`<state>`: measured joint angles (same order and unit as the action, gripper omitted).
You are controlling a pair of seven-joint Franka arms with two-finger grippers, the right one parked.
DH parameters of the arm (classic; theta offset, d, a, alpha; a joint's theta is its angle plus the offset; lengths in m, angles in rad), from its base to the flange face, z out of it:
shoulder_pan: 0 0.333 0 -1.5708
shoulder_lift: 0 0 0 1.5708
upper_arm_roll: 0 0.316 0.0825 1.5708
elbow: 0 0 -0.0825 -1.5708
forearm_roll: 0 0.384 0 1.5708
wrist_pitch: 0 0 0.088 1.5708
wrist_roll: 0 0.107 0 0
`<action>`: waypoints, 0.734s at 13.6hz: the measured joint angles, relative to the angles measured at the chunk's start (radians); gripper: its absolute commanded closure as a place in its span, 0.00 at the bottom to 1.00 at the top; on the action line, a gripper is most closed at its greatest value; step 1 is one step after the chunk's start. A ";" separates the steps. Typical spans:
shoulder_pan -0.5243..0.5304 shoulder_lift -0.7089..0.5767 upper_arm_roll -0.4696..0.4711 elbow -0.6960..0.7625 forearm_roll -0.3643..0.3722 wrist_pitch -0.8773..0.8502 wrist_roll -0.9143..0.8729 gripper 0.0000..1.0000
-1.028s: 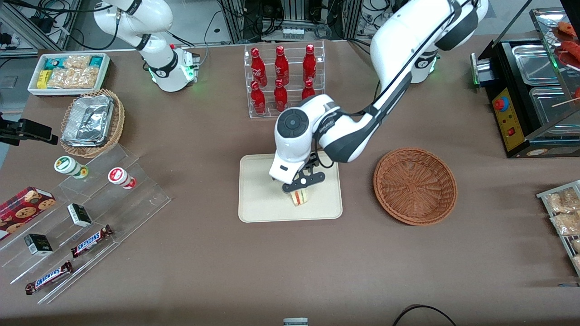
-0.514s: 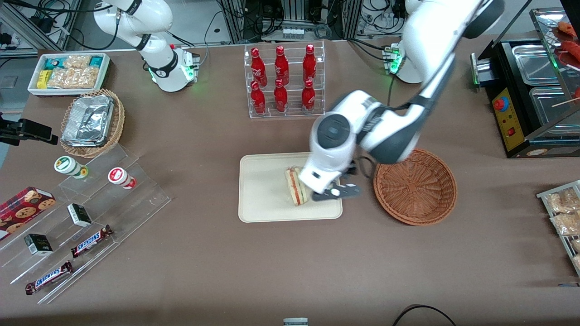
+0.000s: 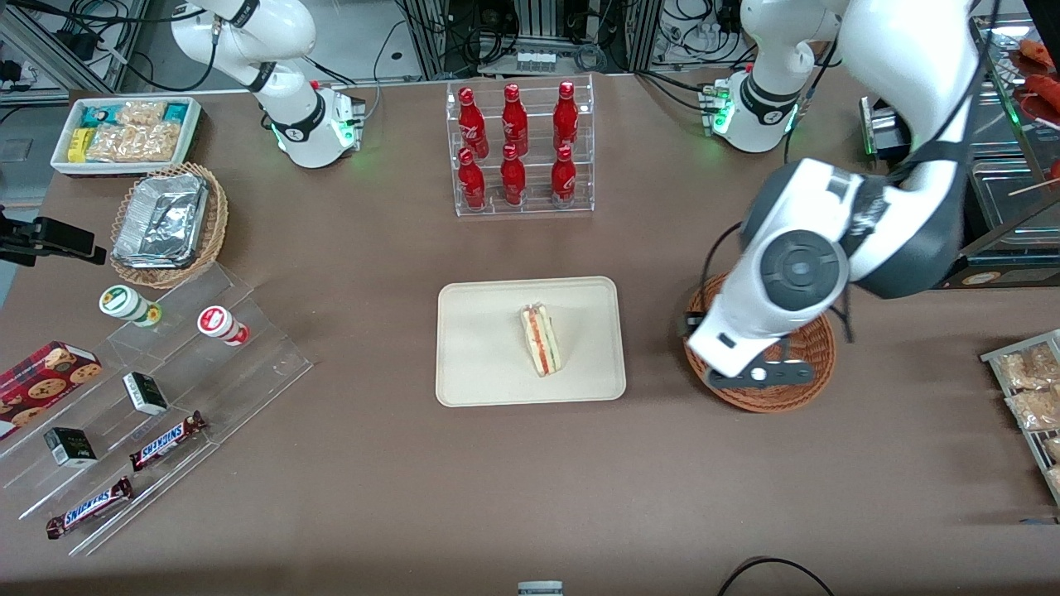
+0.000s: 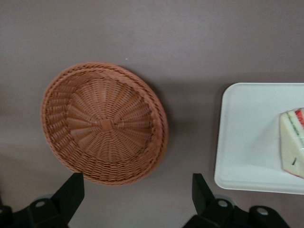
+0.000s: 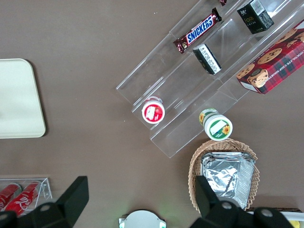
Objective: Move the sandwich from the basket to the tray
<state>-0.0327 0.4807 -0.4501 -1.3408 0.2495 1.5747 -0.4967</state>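
Sandwich (image 3: 540, 339) on tray (image 3: 480, 372); gripper (image 4: 137, 194) over basket (image 3: 807, 385), holding nothing.

Wedge lies on its side near tray's middle, filling layers facing up, clear of the rim. Gripper hangs above the reddish-brown wicker basket, fingers (image 4: 71, 190) spread wide apart. Basket sits on the brown desk (image 3: 530, 480) beside the tray, toward the working arm's end. Rack of red cola bottles (image 3: 517, 149) stands farther from the front camera than the tray.
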 measured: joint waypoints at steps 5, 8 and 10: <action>0.098 -0.059 0.004 -0.020 -0.033 -0.040 0.244 0.00; 0.150 -0.121 0.072 -0.019 -0.085 -0.104 0.444 0.00; 0.145 -0.177 0.147 -0.019 -0.121 -0.151 0.535 0.00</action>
<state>0.1124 0.3035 -0.3034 -1.3600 0.1281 1.4233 0.0379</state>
